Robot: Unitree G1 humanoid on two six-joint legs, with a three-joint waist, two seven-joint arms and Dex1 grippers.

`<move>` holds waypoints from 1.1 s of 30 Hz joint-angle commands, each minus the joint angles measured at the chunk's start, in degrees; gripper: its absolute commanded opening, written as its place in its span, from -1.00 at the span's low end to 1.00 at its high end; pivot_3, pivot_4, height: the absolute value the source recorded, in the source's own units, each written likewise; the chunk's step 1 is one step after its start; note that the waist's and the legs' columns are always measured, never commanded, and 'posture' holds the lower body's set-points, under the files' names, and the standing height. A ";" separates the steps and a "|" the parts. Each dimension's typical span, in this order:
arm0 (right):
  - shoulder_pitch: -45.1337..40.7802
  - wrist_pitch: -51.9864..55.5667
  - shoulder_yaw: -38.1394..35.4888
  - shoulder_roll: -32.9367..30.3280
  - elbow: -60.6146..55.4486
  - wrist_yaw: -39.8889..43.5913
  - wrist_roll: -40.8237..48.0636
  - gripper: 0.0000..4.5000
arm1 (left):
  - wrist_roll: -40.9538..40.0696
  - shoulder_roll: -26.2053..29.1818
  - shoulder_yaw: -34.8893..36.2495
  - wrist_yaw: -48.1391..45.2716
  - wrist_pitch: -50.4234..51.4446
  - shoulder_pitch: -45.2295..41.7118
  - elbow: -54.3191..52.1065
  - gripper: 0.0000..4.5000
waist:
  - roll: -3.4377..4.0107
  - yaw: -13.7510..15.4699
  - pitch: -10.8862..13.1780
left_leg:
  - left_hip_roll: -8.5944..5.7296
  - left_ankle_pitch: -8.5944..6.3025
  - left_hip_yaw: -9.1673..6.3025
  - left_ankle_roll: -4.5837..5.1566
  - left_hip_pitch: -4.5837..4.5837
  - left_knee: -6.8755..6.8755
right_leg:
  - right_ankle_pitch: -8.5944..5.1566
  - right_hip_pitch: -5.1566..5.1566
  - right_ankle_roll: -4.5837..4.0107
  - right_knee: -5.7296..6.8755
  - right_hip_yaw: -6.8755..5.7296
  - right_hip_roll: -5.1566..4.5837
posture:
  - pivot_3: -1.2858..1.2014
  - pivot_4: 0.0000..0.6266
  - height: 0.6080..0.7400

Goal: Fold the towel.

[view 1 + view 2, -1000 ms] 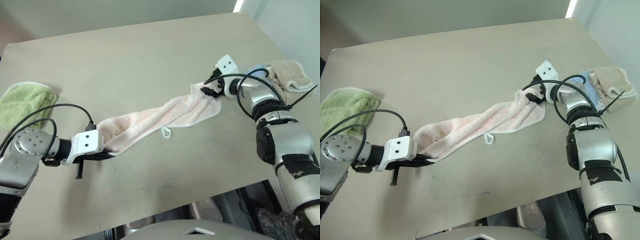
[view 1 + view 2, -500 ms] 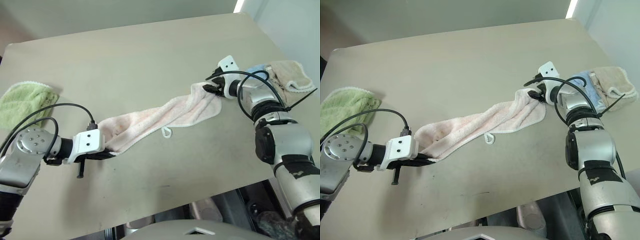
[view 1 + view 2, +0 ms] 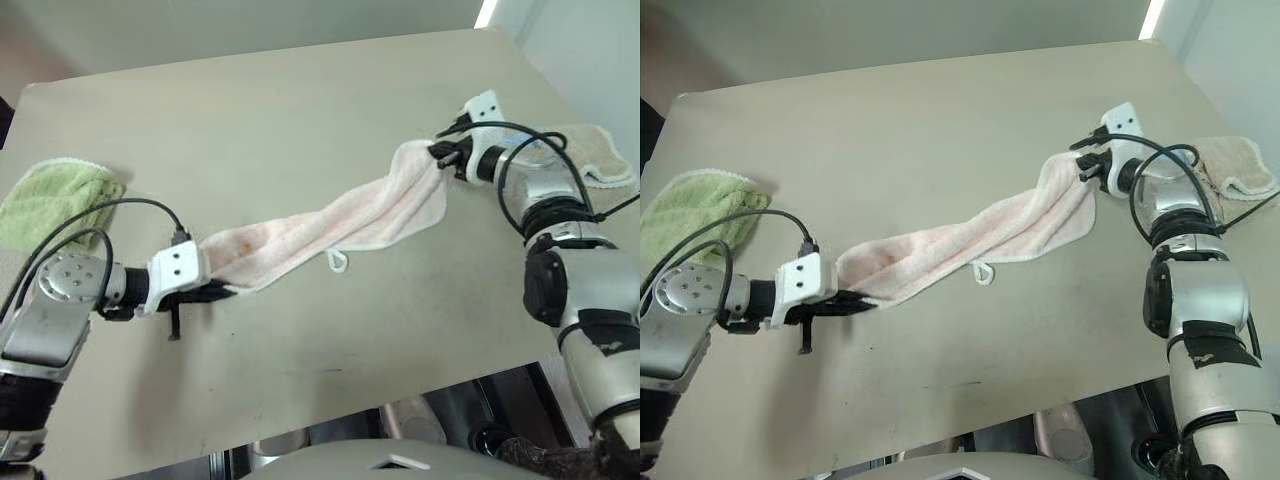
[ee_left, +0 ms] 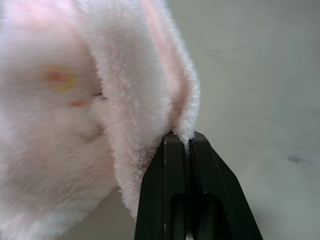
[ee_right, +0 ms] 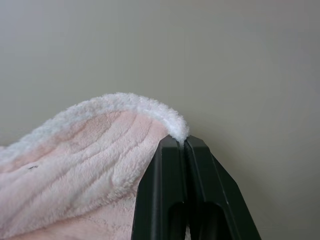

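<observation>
Desk and what lies on it

I see a beige desk (image 3: 300, 110) carrying the pink towel (image 3: 330, 225), a green cloth (image 3: 45, 200) and a beige cloth (image 3: 600, 150).

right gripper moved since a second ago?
Yes. The right gripper, shut on the towel corner, has shifted toward the beige cloth at the table's right edge.
</observation>
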 commanded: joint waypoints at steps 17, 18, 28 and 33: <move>-3.91 -1.38 -9.14 -9.79 -16.47 -3.53 10.88 -0.98 | 1.36 -16.90 10.45 34.27 -4.10 -51.51 40.75 -1.00 | -0.01 -0.47 0.00 | -0.05 0.40 -0.03 -0.16 -0.05 0.00 | 0.09 0.00 0.34 -0.18 0.03 -0.02 | 0.03 -0.52 1.00; -3.11 -0.65 -9.62 -10.01 -18.67 -2.36 12.04 -0.98 | 0.91 -16.68 10.80 33.93 -4.75 -52.28 41.11 -1.00 | -0.01 -0.55 0.00 | -0.05 0.42 -0.03 -0.17 -0.06 -0.09 | 0.09 -0.02 0.35 -0.26 0.03 0.00 | 0.03 -0.52 1.00; 25.12 17.89 -8.48 -10.26 -55.17 6.21 23.54 -0.98 | -9.04 -12.61 11.21 16.97 6.50 -31.50 18.44 -1.00 | -0.03 -0.58 -0.01 | -0.04 0.75 -0.17 -0.74 -0.20 -0.13 | -0.05 0.18 0.56 -0.96 0.09 0.18 | 0.03 -0.52 1.00; 35.52 21.83 -4.26 -10.35 -65.17 7.28 23.64 -0.98 | -10.76 -11.70 9.97 13.62 10.03 -21.06 7.85 -1.00 | -0.03 -0.59 -0.01 | -0.05 0.50 -0.19 -0.30 -0.23 -0.03 | 0.20 0.12 0.69 -0.85 0.10 0.16 | 0.03 -0.52 1.00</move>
